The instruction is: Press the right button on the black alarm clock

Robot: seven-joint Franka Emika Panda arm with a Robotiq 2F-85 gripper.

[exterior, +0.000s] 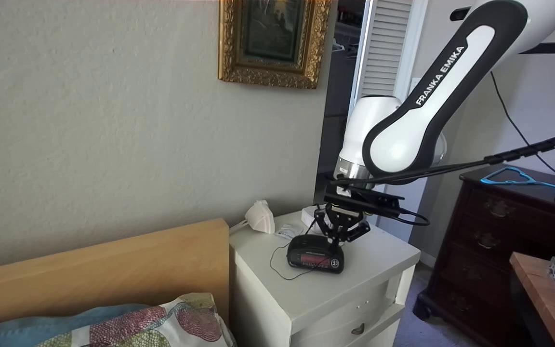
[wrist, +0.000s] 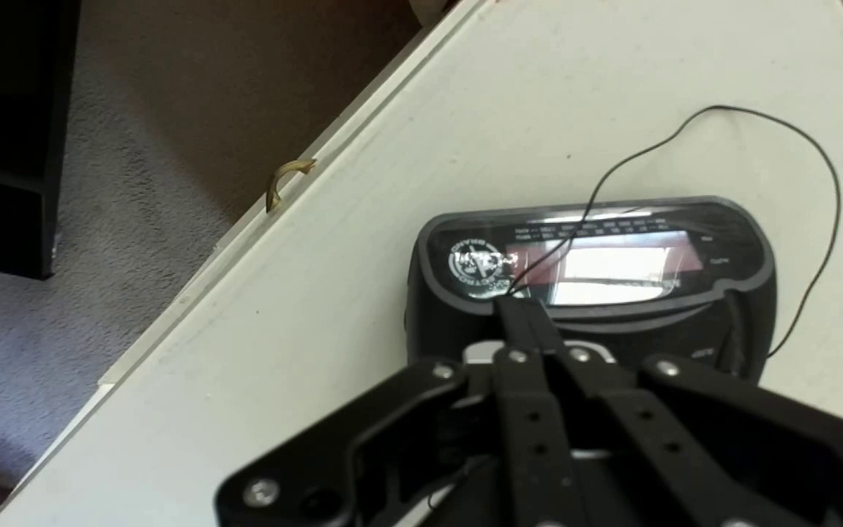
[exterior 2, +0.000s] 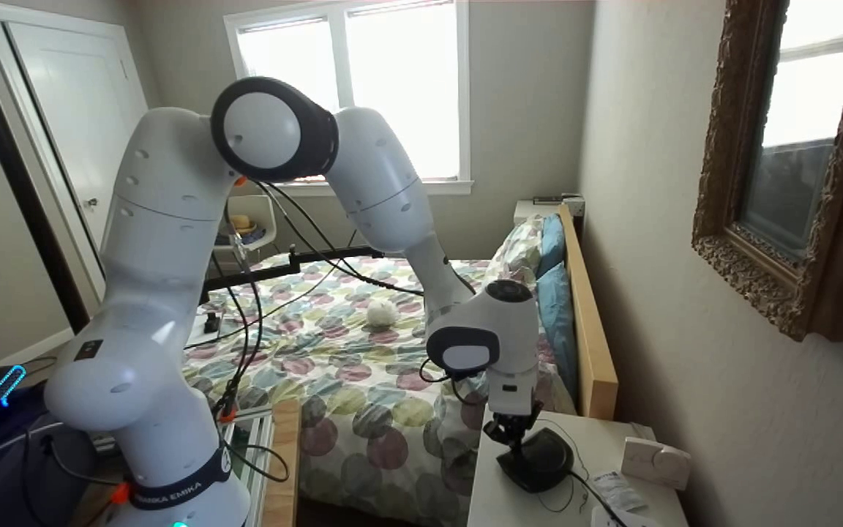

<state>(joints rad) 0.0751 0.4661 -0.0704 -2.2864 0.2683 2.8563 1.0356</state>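
The black alarm clock (exterior: 301,243) sits on the white nightstand (exterior: 277,294), its dark face with a reddish display. It also shows in an exterior view (exterior 2: 549,457) and in the wrist view (wrist: 656,337). My gripper (exterior: 334,242) points down over the clock's top, towards the side with the round logo. In the wrist view its fingertips (wrist: 527,311) are together, just behind the face's edge. A light grey button (wrist: 481,353) on the clock's top is partly hidden behind the fingers. I cannot tell whether the tips touch the clock. The other top buttons are mostly hidden.
A thin black wire (wrist: 835,197) loops over the nightstand and across the clock's face to the fingertips; I cannot tell if it is pinched. A white lumpy object (exterior: 260,217), a packet (exterior: 289,231) and a white box (exterior: 309,219) lie behind the clock. A wooden headboard (exterior: 113,260) stands beside.
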